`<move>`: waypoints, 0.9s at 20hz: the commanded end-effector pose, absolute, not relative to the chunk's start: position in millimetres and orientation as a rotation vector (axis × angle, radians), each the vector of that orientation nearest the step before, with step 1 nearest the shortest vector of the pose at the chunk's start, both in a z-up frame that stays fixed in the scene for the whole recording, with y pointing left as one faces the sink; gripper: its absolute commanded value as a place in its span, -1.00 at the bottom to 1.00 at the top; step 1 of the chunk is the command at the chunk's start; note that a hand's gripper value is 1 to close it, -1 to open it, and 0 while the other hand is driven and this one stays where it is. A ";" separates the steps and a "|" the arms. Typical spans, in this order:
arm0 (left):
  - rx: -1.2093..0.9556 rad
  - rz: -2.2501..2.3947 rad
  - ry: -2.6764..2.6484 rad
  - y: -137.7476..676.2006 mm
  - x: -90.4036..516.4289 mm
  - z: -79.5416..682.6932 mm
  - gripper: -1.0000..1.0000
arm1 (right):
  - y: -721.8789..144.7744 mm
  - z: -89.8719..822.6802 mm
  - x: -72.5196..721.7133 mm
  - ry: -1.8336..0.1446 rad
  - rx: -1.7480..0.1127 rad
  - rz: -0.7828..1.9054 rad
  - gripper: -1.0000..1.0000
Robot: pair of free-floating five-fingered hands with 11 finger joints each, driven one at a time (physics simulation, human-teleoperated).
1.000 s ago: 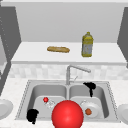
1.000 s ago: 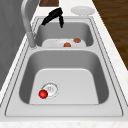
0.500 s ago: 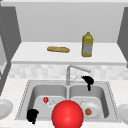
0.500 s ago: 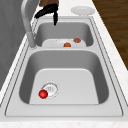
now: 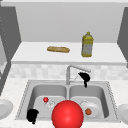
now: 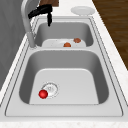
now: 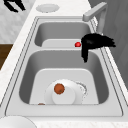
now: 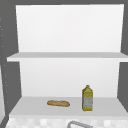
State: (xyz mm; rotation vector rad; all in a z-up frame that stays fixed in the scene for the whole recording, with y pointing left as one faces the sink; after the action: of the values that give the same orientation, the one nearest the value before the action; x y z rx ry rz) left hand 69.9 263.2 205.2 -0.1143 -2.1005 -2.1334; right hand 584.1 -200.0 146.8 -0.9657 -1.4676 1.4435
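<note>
Right hand (image 5: 84, 77): hovered just beside the grey metal faucet spout (image 5: 78, 68), above the right basin, fingers relaxed, one pointing down, holding nothing. A level approach suited. Left hand (image 5: 32, 115): idle at the sink's front-left rim.

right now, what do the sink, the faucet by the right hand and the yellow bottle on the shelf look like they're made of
The sink looks like brushed steel: even grey with soft shading and no sharp reflections. The faucet, just beside the right hand, shows the same matte grey, so probably metal too. The yellow bottle looks like plastic or glass, a translucent yellow body with a paler label; the render leaves that open.
</note>
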 end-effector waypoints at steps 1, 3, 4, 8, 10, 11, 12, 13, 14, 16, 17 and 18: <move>-0.114 -2.133 -2.101 263.2 69.9 205.2 0.00 | -186.9 140.5 597.8 -1.425 -0.972 1.441 -1.00; -0.114 -2.133 -2.101 263.2 69.9 205.2 0.00 | -181.1 138.1 613.2 -1.414 -0.956 1.448 -1.00; -0.114 -2.133 -2.101 263.2 69.9 205.2 0.00 | -179.3 138.5 618.4 -1.413 -0.946 1.450 -1.00; -0.114 -2.133 -2.101 263.2 69.9 205.2 0.00 | -163.0 138.0 640.9 -1.381 -0.930 1.434 -1.00; -0.114 -2.133 -2.101 263.2 69.9 205.2 0.00 | -156.2 137.8 650.8 -1.362 -0.926 1.432 -1.00; -0.114 -2.133 -2.101 263.2 69.9 205.2 0.00 | -153.1 137.9 656.3 -1.354 -0.928 1.431 -1.00; -0.114 -2.133 -2.101 263.2 69.9 205.2 0.00 | -151.9 138.2 657.2 -1.350 -0.931 1.427 -1.00; -0.114 -2.133 -2.101 263.2 69.9 205.2 0.00 | -153.1 135.6 658.9 -1.343 -0.925 1.441 -1.00; -0.114 -2.133 -2.101 263.2 69.9 205.2 0.00 | -156.2 134.3 660.4 -1.340 -0.912 1.452 -1.00; -0.114 -2.133 -2.101 263.2 69.9 205.2 0.00 | -163.9 129.8 660.2 -1.347 -0.884 1.469 -1.00; -0.114 -2.133 -2.101 263.2 69.9 205.2 0.00 | -164.9 127.8 658.7 -1.354 -0.875 1.469 -1.00; -0.114 -2.133 -2.101 263.2 69.9 205.2 0.00 | -166.4 126.0 657.2 -1.360 -0.865 1.473 -1.00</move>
State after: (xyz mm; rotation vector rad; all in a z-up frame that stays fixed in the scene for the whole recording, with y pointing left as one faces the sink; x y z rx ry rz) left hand 69.9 263.2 205.2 -0.1143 -2.1005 -2.1334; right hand 637.1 -167.7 135.2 -0.9178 -1.4277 1.4461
